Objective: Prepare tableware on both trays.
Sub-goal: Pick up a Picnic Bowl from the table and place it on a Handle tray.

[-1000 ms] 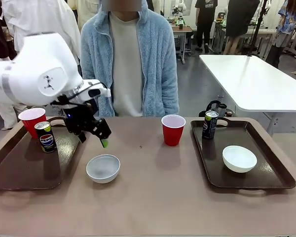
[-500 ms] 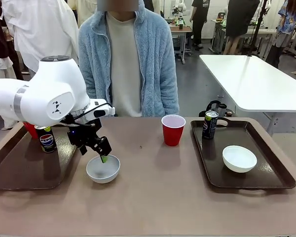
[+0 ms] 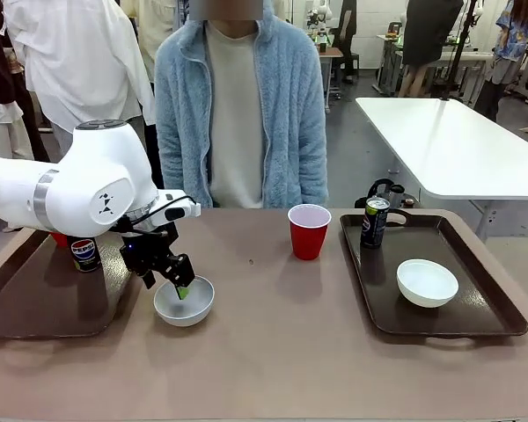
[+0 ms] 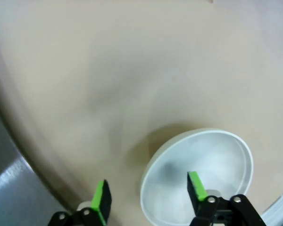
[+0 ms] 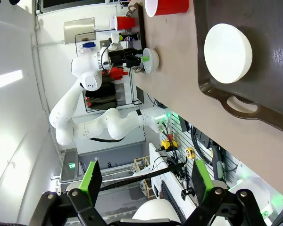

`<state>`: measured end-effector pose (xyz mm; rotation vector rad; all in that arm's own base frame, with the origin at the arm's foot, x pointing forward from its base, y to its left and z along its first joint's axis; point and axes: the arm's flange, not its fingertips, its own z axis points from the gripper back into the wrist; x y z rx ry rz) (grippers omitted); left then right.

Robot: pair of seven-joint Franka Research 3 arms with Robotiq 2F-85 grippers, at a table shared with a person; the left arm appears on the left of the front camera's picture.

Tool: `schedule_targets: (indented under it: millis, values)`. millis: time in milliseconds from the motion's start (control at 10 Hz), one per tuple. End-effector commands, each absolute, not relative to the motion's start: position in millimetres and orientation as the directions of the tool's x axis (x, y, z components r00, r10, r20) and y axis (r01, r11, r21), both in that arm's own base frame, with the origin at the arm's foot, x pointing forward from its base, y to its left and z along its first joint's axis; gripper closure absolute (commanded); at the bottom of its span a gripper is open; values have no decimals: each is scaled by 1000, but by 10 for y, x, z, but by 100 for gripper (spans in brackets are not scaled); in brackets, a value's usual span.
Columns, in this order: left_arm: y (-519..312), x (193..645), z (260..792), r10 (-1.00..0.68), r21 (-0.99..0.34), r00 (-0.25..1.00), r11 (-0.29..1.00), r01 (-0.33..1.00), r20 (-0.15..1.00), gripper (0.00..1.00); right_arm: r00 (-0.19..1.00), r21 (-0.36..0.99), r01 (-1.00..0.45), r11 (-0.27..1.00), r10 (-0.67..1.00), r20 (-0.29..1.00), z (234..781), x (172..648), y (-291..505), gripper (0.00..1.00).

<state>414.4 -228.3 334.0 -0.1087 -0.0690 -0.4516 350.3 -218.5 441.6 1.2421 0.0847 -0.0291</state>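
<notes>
Just right of left tray [image 3: 35,323], on bare desk [image 3: 273,352], bowl [image 3: 194,308] with its far-left rim straddled by left tool [image 3: 169,283]: fingers spread, one pad [image 4: 194,184] inside, one outside, not yet pinching. Left arm [image 3: 79,189] nearer.

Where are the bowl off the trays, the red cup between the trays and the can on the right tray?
bowl off the trays [image 3: 186,316], front view, its near outer wall.
red cup between the trays [image 3: 309,236], front view, middle of its side.
can on the right tray [image 3: 373,225], front view, middle of its body.
</notes>
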Motion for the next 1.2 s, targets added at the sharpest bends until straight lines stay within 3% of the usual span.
schedule_targets:
  millis: [0,100,200,900,1100]
  values:
    - [-2254,4188,3349,-442,-110,891,885,452,101,100,996,939,67,336,26,-80,4423,3486,-2184,0]
    - [-2229,4173,3375,-434,-120,895,888,444,99,60,996,939,67,336,26,-80,4423,3486,-2184,0]
    - [-2201,4158,3404,-430,-120,897,890,440,97,100,996,939,67,336,26,-80,4423,3486,-2184,0]
    - [-2096,4119,3565,-413,-94,907,903,419,78,100,996,939,67,336,26,-80,4423,3486,-2184,0]
    - [-1947,3959,3875,-384,-107,919,914,392,87,100,996,939,67,336,26,-80,4423,3486,-2184,0]
